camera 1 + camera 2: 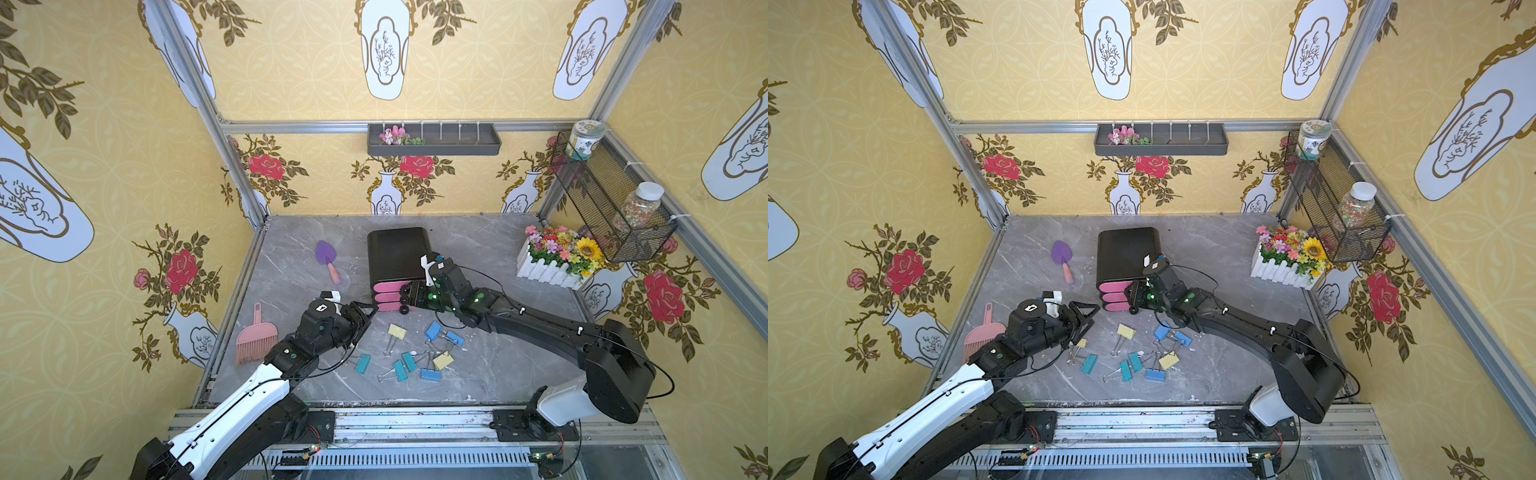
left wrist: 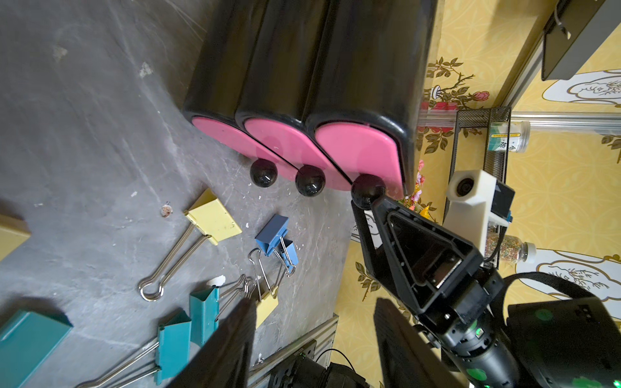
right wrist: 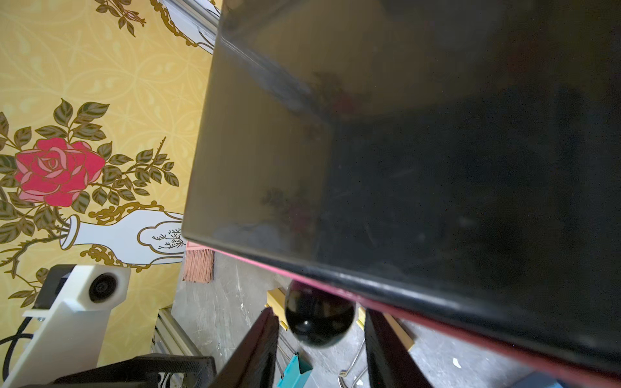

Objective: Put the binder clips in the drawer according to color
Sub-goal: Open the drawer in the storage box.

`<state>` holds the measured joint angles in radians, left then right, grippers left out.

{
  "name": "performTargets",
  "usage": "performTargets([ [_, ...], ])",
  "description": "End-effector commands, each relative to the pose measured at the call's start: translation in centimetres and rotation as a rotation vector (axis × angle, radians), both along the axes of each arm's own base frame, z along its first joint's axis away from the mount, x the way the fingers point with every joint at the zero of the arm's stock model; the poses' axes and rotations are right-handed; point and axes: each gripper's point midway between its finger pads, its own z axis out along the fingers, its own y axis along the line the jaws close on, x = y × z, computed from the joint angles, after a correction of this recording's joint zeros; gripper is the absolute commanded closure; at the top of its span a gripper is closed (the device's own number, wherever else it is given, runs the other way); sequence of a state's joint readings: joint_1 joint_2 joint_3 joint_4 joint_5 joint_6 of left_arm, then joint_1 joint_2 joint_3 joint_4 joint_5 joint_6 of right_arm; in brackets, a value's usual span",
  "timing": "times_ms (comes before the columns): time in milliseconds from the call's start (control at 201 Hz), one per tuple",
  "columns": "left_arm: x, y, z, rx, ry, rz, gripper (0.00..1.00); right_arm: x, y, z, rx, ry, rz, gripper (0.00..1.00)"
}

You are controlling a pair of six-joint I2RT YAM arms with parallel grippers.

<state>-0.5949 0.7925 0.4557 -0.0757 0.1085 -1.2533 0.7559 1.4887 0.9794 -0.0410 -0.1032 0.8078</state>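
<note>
The right gripper [image 3: 319, 322] brackets the top knob [image 3: 319, 314] of the drawer [image 1: 397, 253]; the binder clips [image 1: 409, 360] lie loose.

The drawer stands toward 12 o'clock on the grey table [image 1: 291, 270], with its three pink fronts flush and facing 6 o'clock. The right gripper's jaws stand narrow on either side of the top knob, with a sliver of gap on each side. All nine binder clips lie scattered on the table at 6 o'clock of the drawer. The left gripper [image 1: 368, 321] hangs at 8 o'clock just beside the drawer's front, its jaws wide and empty.
</note>
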Motion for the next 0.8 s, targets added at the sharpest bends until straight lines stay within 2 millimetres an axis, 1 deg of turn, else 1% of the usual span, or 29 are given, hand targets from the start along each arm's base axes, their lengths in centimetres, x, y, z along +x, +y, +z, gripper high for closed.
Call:
performTargets([
  [0, 0.1, -0.2, 0.1, -0.01, -0.012, -0.007, 0.38, 1.1, 0.7, 1.5, 0.047, -0.045, -0.011, 0.54],
  [119, 0.1, -0.2, 0.1, -0.01, -0.011, -0.008, 0.38, 1.3, 1.1, 1.6, 0.05, -0.045, -0.003, 0.56],
  [314, 0.0, -0.1, -0.1, -0.011, -0.007, -0.007, 0.38, 1.5, 1.2, 0.9, 0.043, -0.028, -0.007, 0.6],
  [523, -0.1, -0.1, -0.3, -0.013, -0.006, -0.003, 0.38, 1.4, 1.2, 0.4, 0.047, -0.018, -0.014, 0.68],
  [662, -0.2, 0.0, -0.4, -0.014, -0.003, -0.001, 0.38, 0.7, 1.0, 0.5, 0.054, -0.013, -0.017, 0.73],
  [797, -0.1, 0.1, -0.4, -0.015, -0.002, 0.003, 0.38, -0.6, 0.9, 0.7, 0.063, -0.008, -0.014, 0.74],
])
